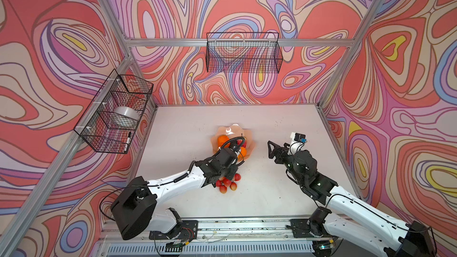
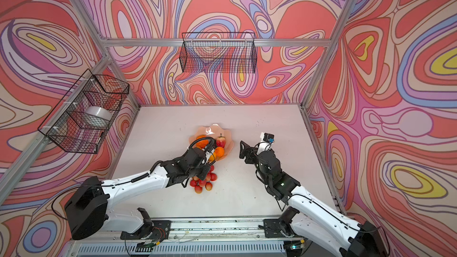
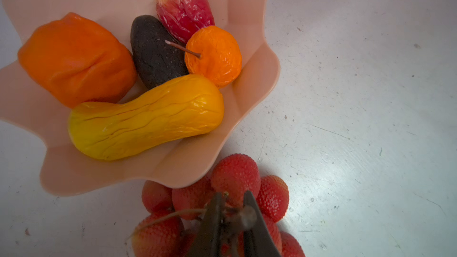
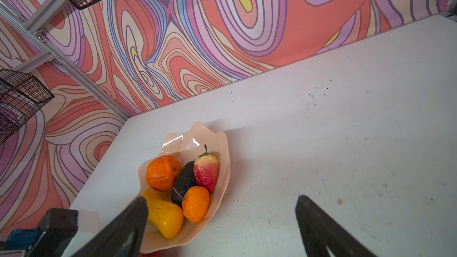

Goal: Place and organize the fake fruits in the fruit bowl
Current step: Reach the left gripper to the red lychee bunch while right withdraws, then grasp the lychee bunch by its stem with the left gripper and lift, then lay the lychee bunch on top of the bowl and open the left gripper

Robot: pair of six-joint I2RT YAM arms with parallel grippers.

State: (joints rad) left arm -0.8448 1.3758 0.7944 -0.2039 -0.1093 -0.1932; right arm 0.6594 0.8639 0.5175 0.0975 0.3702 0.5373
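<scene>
Inspection from the remote station. The cluster of red, pebbled plastic lychees [image 3: 235,176] lies on the white table [image 1: 185,132], hard against the near rim of the glossy peach-pink scalloped bowl [image 3: 247,8]; the rim overhangs its top fruits. In both top views the bunch sits on the base side of the bowl, under the left wrist.

The left hand [image 3: 233,194] has its fingers drawn nearly together on the bunch's thin brown stem; I judge it clamped there. The bowl lies directly ahead of this hand, past the bunch. The arm hides much of the bunch, so I cannot settle its long axis.

The left arm is stretched low, wrist pitched down. The right hand [image 4: 221,200] hovers beside the bowl, fingers wide apart, holding nothing.

The large orange [image 3: 76,58], dark rough avocado [image 3: 155,55], small tangerine [image 3: 215,55], red strawberry [image 3: 184,8] and yellow gourd [image 3: 146,117] are in the bowl. The bunch is the last piece out; it must clear the rim.
</scene>
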